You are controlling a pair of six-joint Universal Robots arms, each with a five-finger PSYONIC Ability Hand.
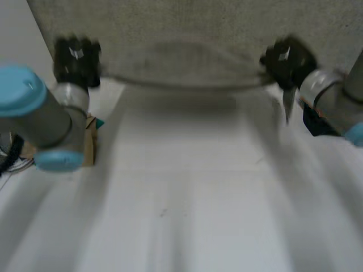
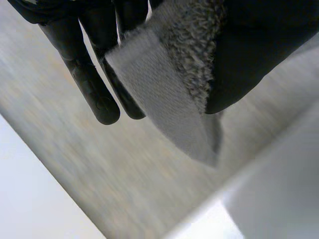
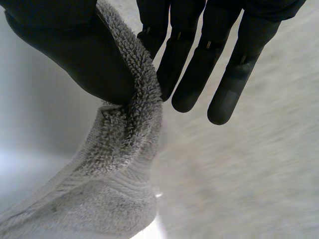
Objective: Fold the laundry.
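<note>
**Grey towel held spread between both hands**

In the head view we see the grey towel (image 1: 187, 34) stretched wide between the two hands over the far part of the white desk (image 1: 187, 192). Its near edge sags in a shallow curve between them. We cannot tell whether that edge touches the desk.

The left hand (image 1: 76, 56) is at the towel's left end. In its wrist view we see the thumb (image 2: 259, 50) pressing a hemmed corner of the towel against the fingers (image 2: 92, 84), so this hand is clamped on the cloth.

The right hand (image 1: 286, 59) is at the towel's right end. Its wrist view shows the thumb (image 3: 65, 45) pinching a thick, looped edge of the towel against the fingers (image 3: 199, 74), with the rest of the cloth trailing away below the palm.

A small brown cardboard object (image 1: 89, 144) with a teal patch sits beside the left arm (image 1: 39, 119).
</note>
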